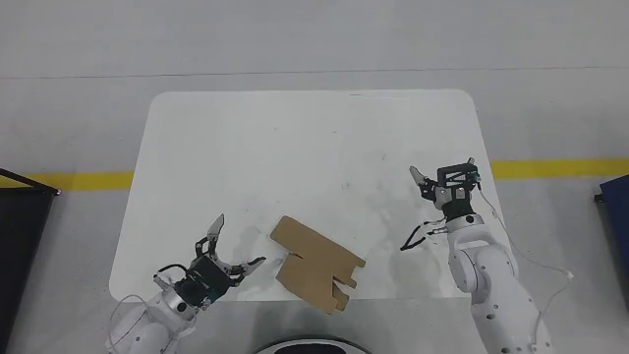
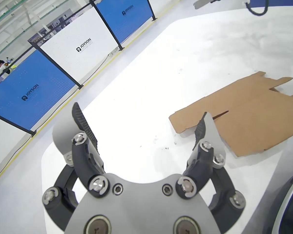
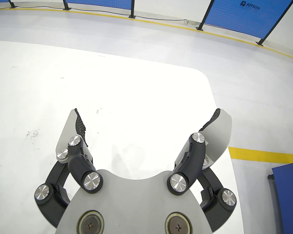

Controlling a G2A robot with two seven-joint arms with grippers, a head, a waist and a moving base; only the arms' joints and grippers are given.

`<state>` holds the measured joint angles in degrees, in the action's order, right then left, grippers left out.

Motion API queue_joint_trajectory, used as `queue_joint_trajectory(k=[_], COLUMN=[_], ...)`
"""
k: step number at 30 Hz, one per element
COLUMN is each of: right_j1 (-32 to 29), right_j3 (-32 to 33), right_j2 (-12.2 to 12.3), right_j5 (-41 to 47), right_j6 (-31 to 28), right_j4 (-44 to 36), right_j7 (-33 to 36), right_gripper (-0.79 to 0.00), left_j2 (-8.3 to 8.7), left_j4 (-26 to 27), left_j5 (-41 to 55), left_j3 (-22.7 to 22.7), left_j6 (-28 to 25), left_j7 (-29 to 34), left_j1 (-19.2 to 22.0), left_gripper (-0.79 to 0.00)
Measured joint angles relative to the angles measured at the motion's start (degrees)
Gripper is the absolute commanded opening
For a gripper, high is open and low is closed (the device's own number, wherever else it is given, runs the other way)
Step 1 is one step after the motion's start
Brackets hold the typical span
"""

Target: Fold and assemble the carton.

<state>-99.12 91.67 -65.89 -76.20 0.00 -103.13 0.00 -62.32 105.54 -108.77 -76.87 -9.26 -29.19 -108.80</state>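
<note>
A flat, unfolded brown carton (image 1: 316, 263) lies near the front edge of the white table (image 1: 295, 147), a little right of centre; it shows as a cut cardboard sheet (image 2: 244, 115) in the left wrist view. My left gripper (image 1: 236, 244) hovers open at the front left, just left of the carton, with nothing between its fingers (image 2: 139, 110). My right gripper (image 1: 439, 179) stands open near the table's right edge, well away from the carton, and holds nothing (image 3: 147, 109).
The table's rounded far right corner (image 3: 202, 74) lies just ahead of the right gripper. Yellow floor tape (image 1: 560, 168) runs past both sides of the table. Blue and white barrier panels (image 2: 70, 57) stand beyond the floor.
</note>
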Motion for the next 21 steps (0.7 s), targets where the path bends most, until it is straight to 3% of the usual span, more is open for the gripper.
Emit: queue_joint_trajectory(k=[3, 8, 11, 16, 21], right_j1=[0.0, 0.0, 0.0, 0.0, 0.0], right_j3=[0.0, 0.0, 0.0, 0.0, 0.0], right_j2=[0.0, 0.0, 0.0, 0.0, 0.0], right_j5=[0.0, 0.0, 0.0, 0.0, 0.0], right_j6=[0.0, 0.0, 0.0, 0.0, 0.0], right_j4=[0.0, 0.0, 0.0, 0.0, 0.0], right_j7=[0.0, 0.0, 0.0, 0.0, 0.0], right_gripper=[0.0, 0.0, 0.0, 0.0, 0.0], left_j2=[0.11, 0.53, 0.79, 1.04, 0.8], left_j4=[-1.24, -3.85, -4.38, -2.46, -2.46], left_j5=[-10.04, -29.26, -38.0, -45.79, -56.56], left_j3=[2.66, 6.17, 7.65, 8.96, 10.82], left_j6=[5.93, 17.52, 22.39, 24.72, 24.69], left_j7=[-0.44, -9.11, -10.78, -9.09, 0.0], left_j1=[0.74, -0.94, -2.18, -3.48, -2.86], left_gripper=[0.0, 0.0, 0.0, 0.0, 0.0])
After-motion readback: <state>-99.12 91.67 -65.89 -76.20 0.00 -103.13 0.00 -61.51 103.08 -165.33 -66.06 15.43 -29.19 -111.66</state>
